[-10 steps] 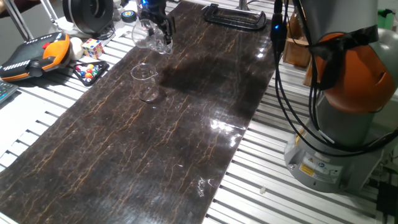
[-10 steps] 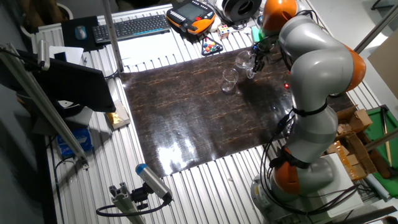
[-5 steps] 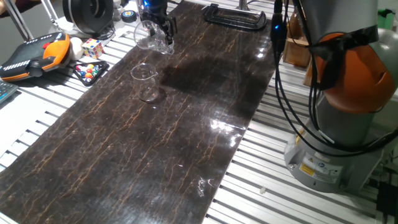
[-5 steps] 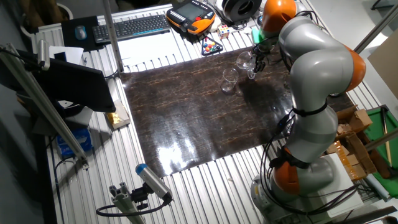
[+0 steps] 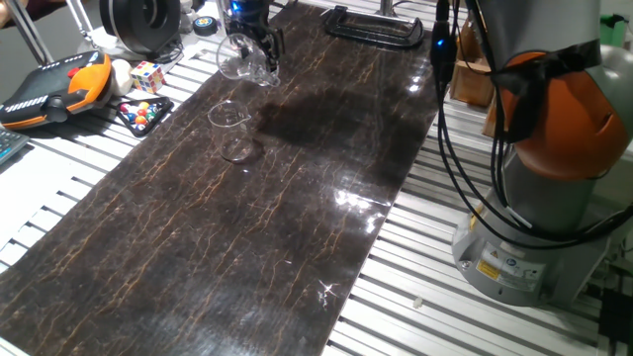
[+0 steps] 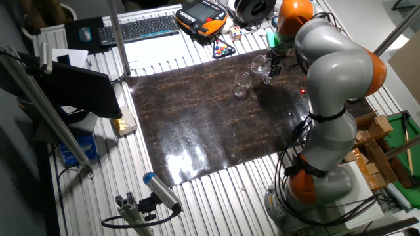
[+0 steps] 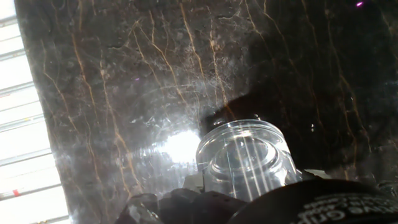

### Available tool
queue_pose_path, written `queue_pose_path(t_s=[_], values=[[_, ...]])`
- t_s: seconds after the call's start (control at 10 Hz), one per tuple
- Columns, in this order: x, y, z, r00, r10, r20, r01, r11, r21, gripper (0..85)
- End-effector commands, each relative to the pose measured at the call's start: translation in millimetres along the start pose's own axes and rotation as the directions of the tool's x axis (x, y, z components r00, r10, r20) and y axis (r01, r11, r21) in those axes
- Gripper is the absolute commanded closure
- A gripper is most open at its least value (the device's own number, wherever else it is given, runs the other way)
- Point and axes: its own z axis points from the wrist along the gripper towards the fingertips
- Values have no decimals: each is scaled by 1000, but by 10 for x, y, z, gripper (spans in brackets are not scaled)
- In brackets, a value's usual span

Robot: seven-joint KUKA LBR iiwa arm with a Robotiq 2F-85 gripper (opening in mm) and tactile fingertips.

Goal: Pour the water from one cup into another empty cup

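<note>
- While the two-finger black gripper (image 5: 259,51) hangs above the far end of the dark brown marble-patterned mat (image 5: 297,198), its fingers are clamped on the larger, wider clear glass cup.
- That larger cup is lifted off the mat and tilted, mouth turned away from the gripper; in the hand view its round rim and wall (image 7: 245,158) fill the lower centre, seen against the mat (image 7: 124,81).
- The water cannot be made out through the glass in any view.
- The smaller, narrower clear glass cup with a thick base (image 5: 230,131) stands upright on the mat, near the held cup and below it in the one fixed view, not touching it.
- In the other fixed view the small cup (image 6: 242,86) sits just left of the held cup (image 6: 258,65) and the gripper (image 6: 270,65).
- The grey and orange robot arm (image 6: 335,85) rises from its base at the table's right side.
- Off the mat, on the slatted aluminium table (image 5: 59,188): an orange and black handheld controller (image 5: 54,87), a multicoloured puzzle cube (image 5: 147,76), a small tray of coloured balls (image 5: 141,114).
- A black keyboard (image 6: 139,28) lies at the far edge in the other fixed view.
</note>
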Motion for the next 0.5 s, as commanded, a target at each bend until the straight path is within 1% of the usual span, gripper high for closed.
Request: queue_pose_path(t_s=[0.0,0.3,0.4], values=[[0,-1,0,1000,0,3,0,1000,-1,843],[0,-1,0,999,-20,43,21,1000,-9,843],[0,-1,0,999,-24,45,24,1000,-11,843]])
